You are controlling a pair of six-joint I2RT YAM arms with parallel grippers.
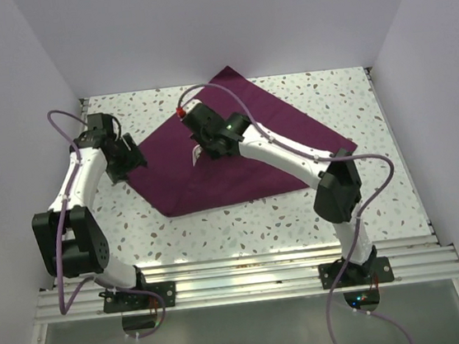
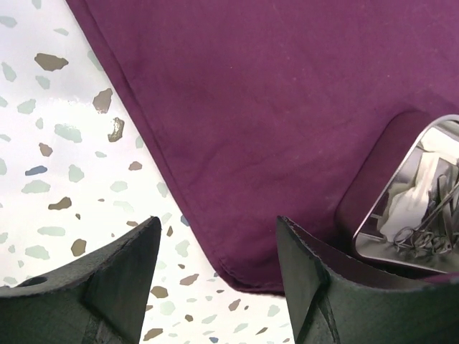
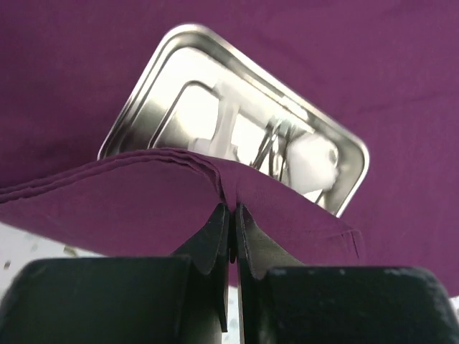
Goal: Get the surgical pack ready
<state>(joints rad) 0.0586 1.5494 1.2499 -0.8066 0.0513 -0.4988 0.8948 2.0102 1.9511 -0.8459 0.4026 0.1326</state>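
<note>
With the filled tray (image 3: pixel 237 136) on the cloth (image 2: pixel 272 107), wrapping seems only started: the right gripper (image 3: pixel 233 215) pinches 1 cloth edge, the left gripper (image 2: pixel 219 228) hangs open.

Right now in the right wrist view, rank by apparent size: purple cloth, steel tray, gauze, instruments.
1. purple cloth: fills most of the frame.
2. steel tray: its near side is hidden behind the cloth's raised fold.
3. gauze and instruments: both small and partly covered by that fold, so I won't rank one over the other.
</note>
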